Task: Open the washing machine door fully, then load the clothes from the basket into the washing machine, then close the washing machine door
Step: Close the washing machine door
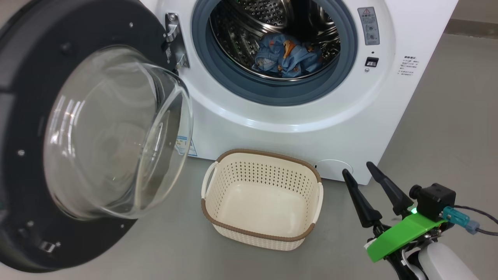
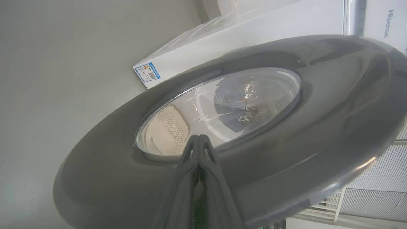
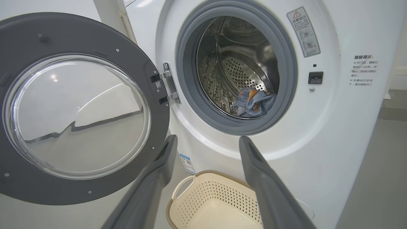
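At the lower right of the head view the right gripper hangs above the grey floor, its two dark fingers spread wide and nothing between them. In the right wrist view those fingers frame the lower rim of the machine's opening.

Just to its left, at the lower centre, the basket stands on the floor right in front of the washer. It is upright and its cream bottom is bare.

The washing machine door fills the left side of the head view, swung out on its hinge with the dark inner face towards the camera. Its glass bowl bulges towards the basket.

In the left wrist view the left gripper is clenched, fingers pressed together and holding nothing. Its tips lie at the lower edge of the window on the door's glossy outer face; whether they touch it I cannot tell.

Behind the basket and door is the white washing machine, with a blue label low on its front, partly behind the bowl. A grey-blue gasket rings the opening at the top centre.

Farthest in, the clothes lie bunched at the bottom of the steel drum: light blue fabric with orange-brown prints.
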### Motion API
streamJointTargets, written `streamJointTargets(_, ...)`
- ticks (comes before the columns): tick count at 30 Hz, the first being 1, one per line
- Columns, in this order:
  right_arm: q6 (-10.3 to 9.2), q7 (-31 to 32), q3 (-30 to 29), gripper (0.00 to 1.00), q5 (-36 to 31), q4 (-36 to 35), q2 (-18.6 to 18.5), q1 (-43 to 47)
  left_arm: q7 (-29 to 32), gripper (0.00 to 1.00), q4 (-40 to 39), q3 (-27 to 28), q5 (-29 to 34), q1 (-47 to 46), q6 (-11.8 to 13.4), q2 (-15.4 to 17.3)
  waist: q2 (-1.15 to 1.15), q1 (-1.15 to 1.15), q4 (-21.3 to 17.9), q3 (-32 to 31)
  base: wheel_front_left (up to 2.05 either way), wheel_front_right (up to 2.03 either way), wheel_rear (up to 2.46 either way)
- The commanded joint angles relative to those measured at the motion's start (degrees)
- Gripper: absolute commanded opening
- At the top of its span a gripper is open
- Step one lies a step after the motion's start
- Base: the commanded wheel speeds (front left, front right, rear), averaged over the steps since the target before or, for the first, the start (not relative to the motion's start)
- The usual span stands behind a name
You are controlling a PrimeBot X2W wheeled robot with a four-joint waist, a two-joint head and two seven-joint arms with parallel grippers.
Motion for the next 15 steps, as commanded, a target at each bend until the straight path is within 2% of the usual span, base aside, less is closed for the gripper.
streamJointTargets(1, 0.56, -0.3, 0.7, 1.0, 0.5, -1.4, 0.1, 1.0, 1.8, 0.0, -4.1, 1.5, -1.6, 1.0, 0.8, 1.9, 0.0, 0.0, 0.0, -0.3, 0.0, 0.0, 0.0)
streamJointTargets(9, 0.56, -0.3, 0.5, 1.0, 0.6, -1.3, 1.1, 2.0, 7.5, 0.0, -22.9, 1.7, -5.8, 10.3, 8.0, -3.7, 0.0, 0.0, -0.4, -1.2, 0.0, 0.0, 0.0)
streamJointTargets(15, 0.56, -0.3, 0.5, 1.0, 0.8, -1.5, 1.5, 1.9, 9.0, 0.0, -32.9, 1.6, -8.7, 12.9, 12.2, -8.0, 0.0, 0.0, -1.8, -1.6, 0.0, 0.0, 0.0)
